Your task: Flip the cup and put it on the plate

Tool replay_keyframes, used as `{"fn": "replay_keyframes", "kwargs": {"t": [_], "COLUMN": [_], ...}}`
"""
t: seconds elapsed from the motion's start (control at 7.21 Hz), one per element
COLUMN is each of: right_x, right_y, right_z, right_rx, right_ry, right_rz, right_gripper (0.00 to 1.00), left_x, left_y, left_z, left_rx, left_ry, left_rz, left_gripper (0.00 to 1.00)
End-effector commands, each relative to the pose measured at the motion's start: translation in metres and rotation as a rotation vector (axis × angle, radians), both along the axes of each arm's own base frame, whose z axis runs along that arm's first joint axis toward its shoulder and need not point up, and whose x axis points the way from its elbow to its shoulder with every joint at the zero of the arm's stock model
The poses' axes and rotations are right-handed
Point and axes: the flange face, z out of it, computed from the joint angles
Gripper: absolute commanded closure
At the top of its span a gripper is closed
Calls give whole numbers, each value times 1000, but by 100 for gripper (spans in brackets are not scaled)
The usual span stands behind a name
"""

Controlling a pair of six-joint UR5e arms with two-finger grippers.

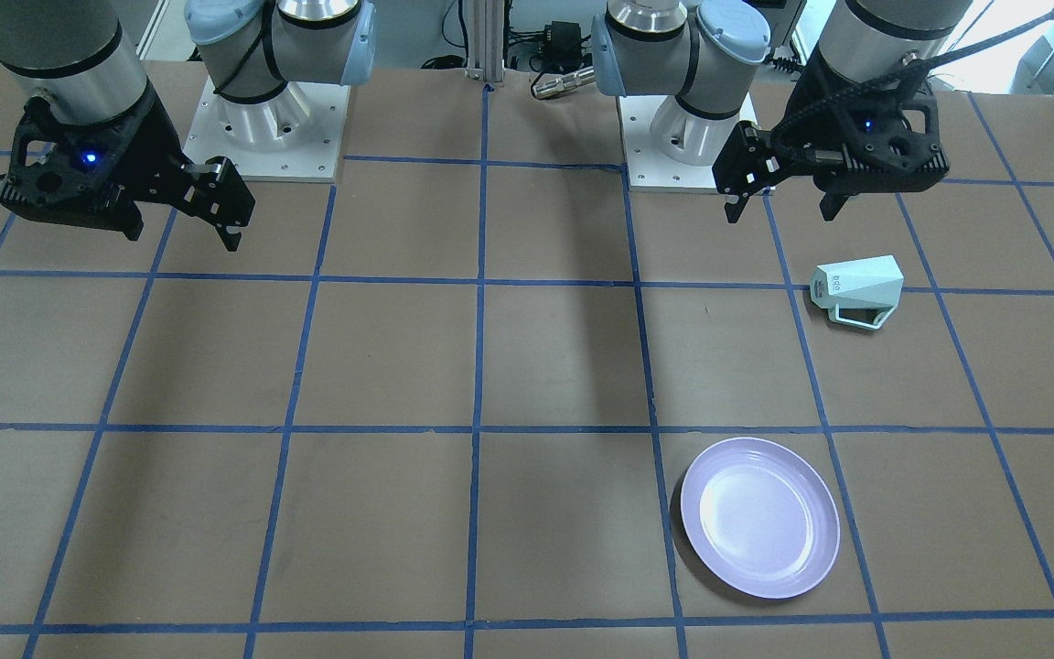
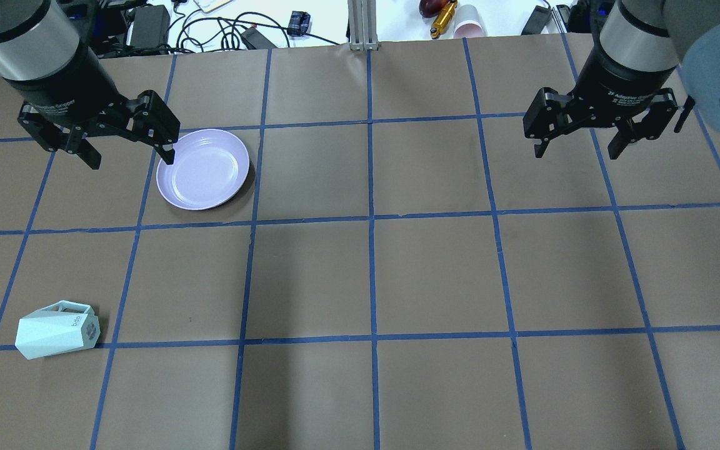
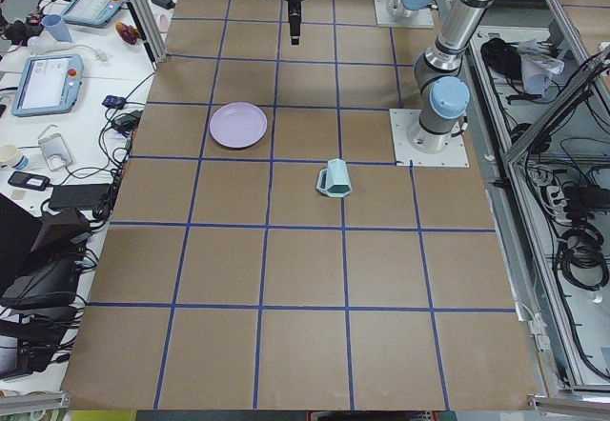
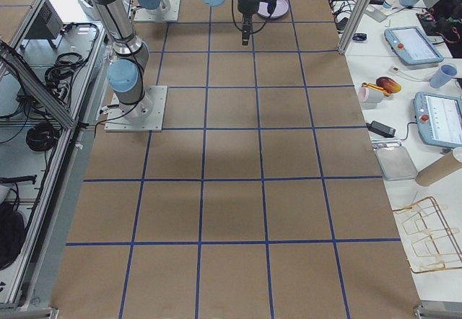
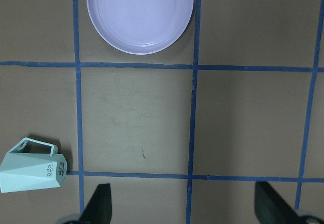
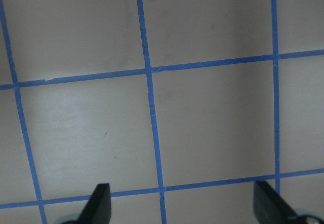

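Observation:
The pale mint-green cup [image 2: 57, 330] lies on its side on the brown table, near the robot's edge on the left side, handle toward the table's far edge. It also shows in the front view [image 1: 856, 291] and the left wrist view [image 5: 33, 172]. The lavender plate [image 2: 202, 169] lies flat and bare farther out; it also shows in the front view [image 1: 758, 517] and the left wrist view [image 5: 140, 13]. My left gripper [image 2: 130, 159] hangs open and empty high over the table, nearer the robot's edge than the plate. My right gripper [image 2: 575, 153] is open and empty over bare table on the right.
Blue tape lines divide the table into squares. The two arm bases [image 1: 263, 128] [image 1: 687, 137] stand at the robot's edge. Cables, a pink paper cup [image 2: 469, 28] and tools lie beyond the far edge. Tablets and boxes sit on side benches [image 3: 48, 78].

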Motion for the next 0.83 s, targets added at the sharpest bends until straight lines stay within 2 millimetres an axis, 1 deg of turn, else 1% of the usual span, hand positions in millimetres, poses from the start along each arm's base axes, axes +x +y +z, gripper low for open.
{"fn": "replay_keyframes", "kwargs": {"t": [0.0,0.69], "right_x": [0,0], "right_y": [0,0], "right_z": [-1,-1], "right_rx": [4,3], "right_ry": [0,0], "right_rz": [0,0], "right_gripper": [0,0], "left_x": [0,0], "left_y": [0,1], "left_z": [0,1], "left_rx": [-1,-2], "left_ry": [4,0], "left_rz": [0,2], "left_gripper": [0,0]}}
